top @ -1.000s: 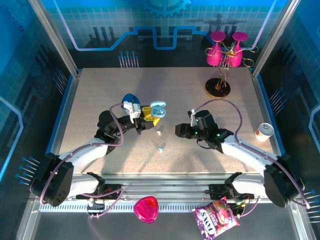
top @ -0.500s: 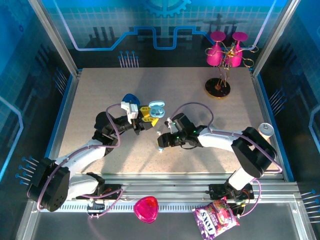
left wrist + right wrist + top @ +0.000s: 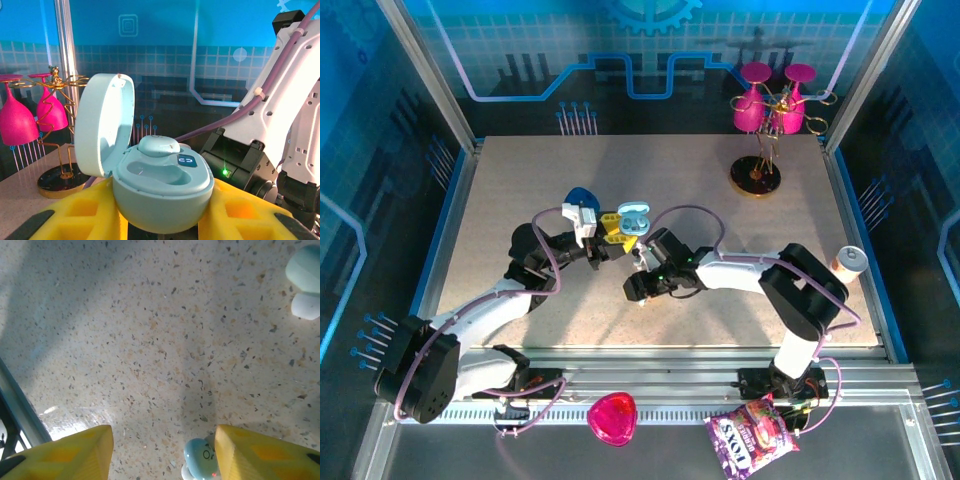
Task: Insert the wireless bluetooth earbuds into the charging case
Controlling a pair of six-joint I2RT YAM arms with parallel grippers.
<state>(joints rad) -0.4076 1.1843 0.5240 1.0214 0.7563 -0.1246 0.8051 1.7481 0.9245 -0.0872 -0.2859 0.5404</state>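
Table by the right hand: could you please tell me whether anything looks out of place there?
One earbud lies loose on the table, between the open fingers of the right hand. It belongs in the case, which the left hand holds with its lid open and one well empty.
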